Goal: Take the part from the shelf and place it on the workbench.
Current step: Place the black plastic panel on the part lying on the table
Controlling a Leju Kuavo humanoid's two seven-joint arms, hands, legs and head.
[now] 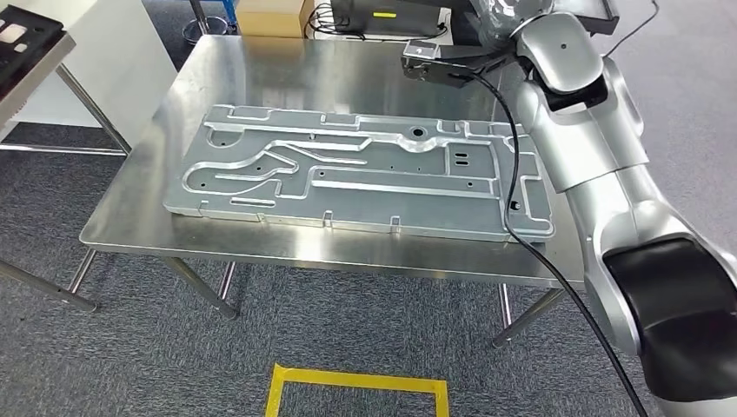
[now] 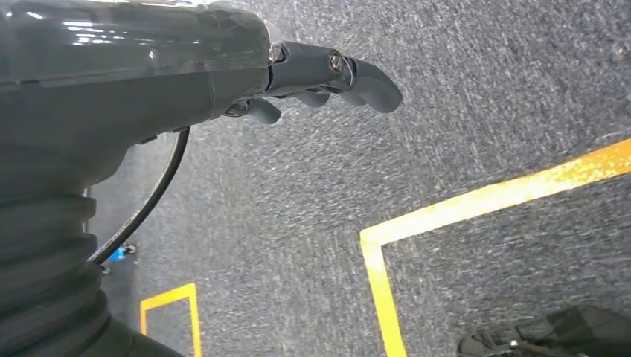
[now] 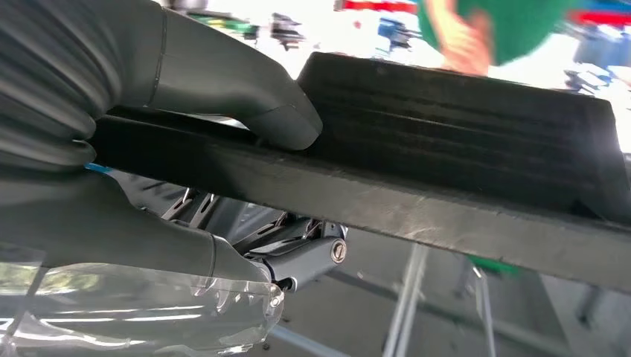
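Observation:
My right hand (image 3: 186, 82) grips a flat black part (image 3: 461, 119), thumb pressed on one face and the darker fingers (image 3: 305, 256) under the other. In the head view the right arm (image 1: 591, 130) reaches up over the far right corner of the steel workbench (image 1: 261, 69), and its hand is cut off by the frame's upper edge. My left hand (image 2: 327, 74) hangs over the grey carpet with its fingers loosely extended and nothing in them.
A large machined metal plate (image 1: 365, 174) covers most of the workbench. A shelf holding a black tray (image 1: 22, 43) stands at the far left. Yellow floor tape (image 1: 358, 382) marks a square before the bench. A person in green (image 3: 506, 22) is behind the part.

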